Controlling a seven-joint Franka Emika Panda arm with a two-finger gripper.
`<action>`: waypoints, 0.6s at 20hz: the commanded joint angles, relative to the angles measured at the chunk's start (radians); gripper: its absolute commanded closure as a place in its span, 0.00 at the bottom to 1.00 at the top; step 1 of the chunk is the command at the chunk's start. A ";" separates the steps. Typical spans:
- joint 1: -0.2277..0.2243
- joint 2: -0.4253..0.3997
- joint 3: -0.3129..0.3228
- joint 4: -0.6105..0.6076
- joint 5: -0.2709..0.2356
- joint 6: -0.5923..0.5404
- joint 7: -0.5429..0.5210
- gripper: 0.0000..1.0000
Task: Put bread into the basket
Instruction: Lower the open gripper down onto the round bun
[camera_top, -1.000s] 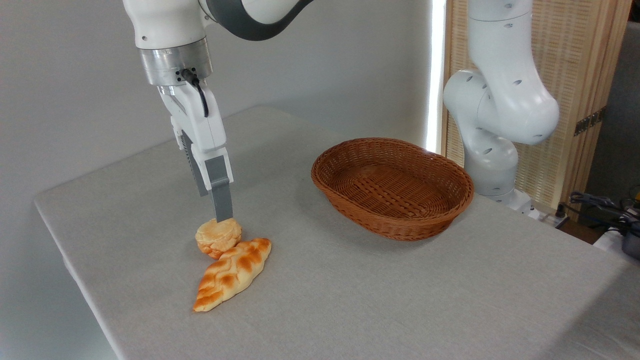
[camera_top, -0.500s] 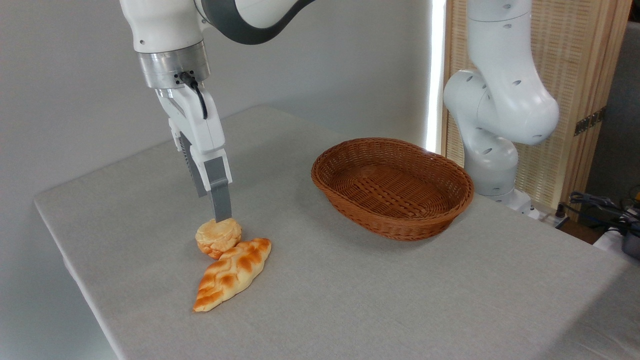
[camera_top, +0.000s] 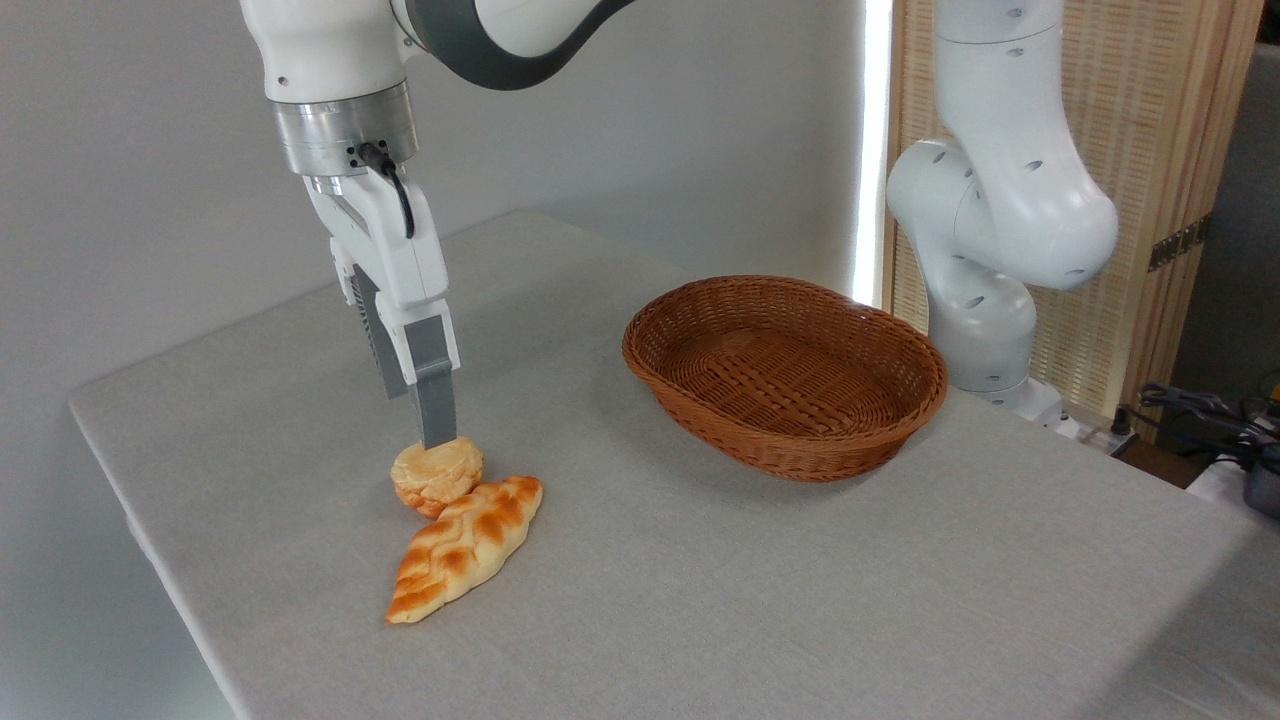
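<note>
The bread (camera_top: 437, 476) lay on the tabletop (camera_top: 700, 560), well to the left of the basket (camera_top: 786, 372) and still outside it. Your fingers (camera_top: 434, 400) stood over it, pointing straight down. From this side view one grey finger showed clearly, with the other behind it, and they were wide apart and did not yet press the bun. The tip overlapped the top of the crust in the picture, but I cannot tell if it touched the crust or how far above it was; the picture did not decide this.

You held the gripper (camera_top: 436, 443) upright over the bun, I think because a grasp from above was the only free way. On the side away from the basket, toward the camera, the braided loaf (camera_top: 466, 548) lay against the bun, touching its lower edge. A sideways approach from there would push the loaf, so coming down from the top kept it out of the matter.

The basket was empty and open upward, with a low woven rim, which should make the drop easy once the bun is lifted. Between the bun and the basket the tabletop was bare cloth, so the path looked free.

My judgement: the task was at its beginning, at the grasp step. The risk was that closing on the puffy bun would also drag the loaf.
</note>
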 joint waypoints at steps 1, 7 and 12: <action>-0.003 -0.004 0.004 -0.001 0.017 0.013 -0.035 0.00; -0.003 -0.010 0.001 0.001 0.017 -0.001 -0.052 0.00; -0.009 -0.006 -0.008 -0.001 0.017 -0.002 -0.061 0.00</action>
